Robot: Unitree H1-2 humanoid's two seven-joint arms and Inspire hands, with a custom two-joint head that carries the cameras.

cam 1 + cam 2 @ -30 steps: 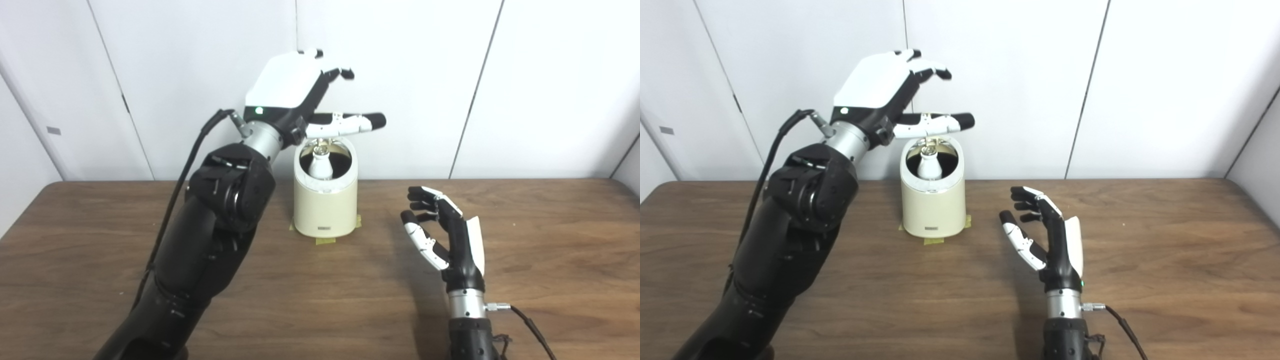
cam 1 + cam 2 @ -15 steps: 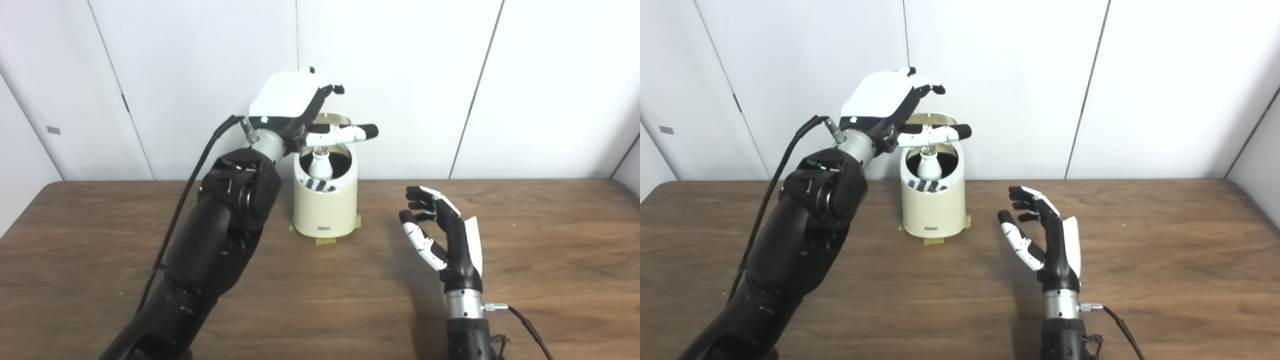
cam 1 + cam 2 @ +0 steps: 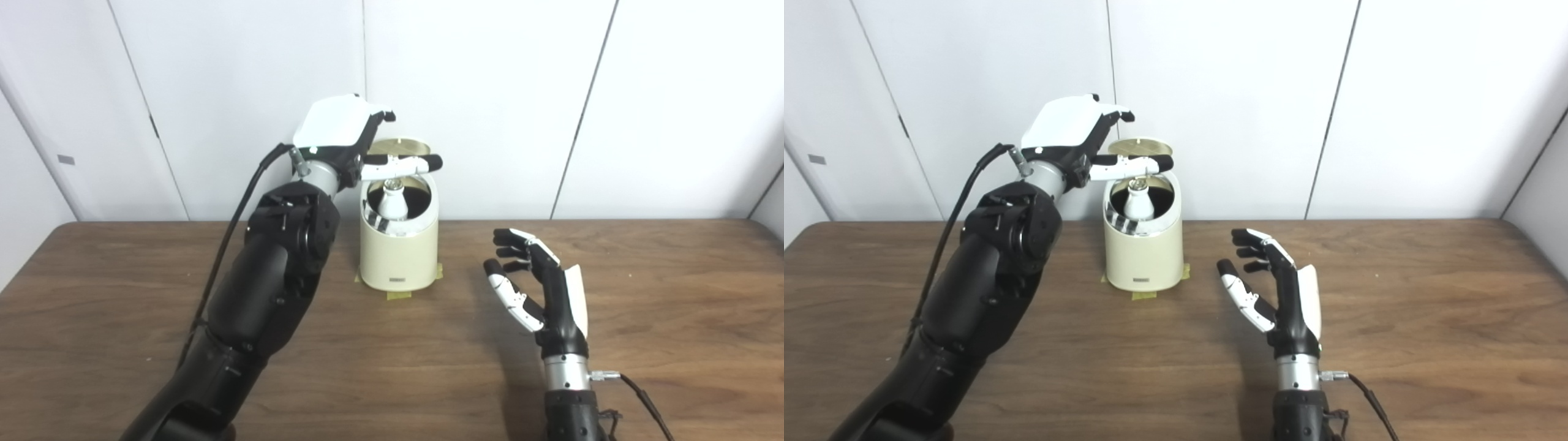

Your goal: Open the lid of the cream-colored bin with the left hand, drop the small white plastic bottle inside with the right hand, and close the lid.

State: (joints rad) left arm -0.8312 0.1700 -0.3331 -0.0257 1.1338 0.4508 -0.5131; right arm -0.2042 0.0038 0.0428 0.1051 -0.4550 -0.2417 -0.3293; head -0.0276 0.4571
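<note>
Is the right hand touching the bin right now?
Apart. The right eye view shows bare table between the open right hand and the cream bin.

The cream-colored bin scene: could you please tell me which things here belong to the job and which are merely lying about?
Part of the job:
cream-colored bin
its raised lid
small white plastic bottle, inside the bin
left hand, open by the lid
right hand, open and empty

Just there:
yellow tape under the bin
wooden table
</note>
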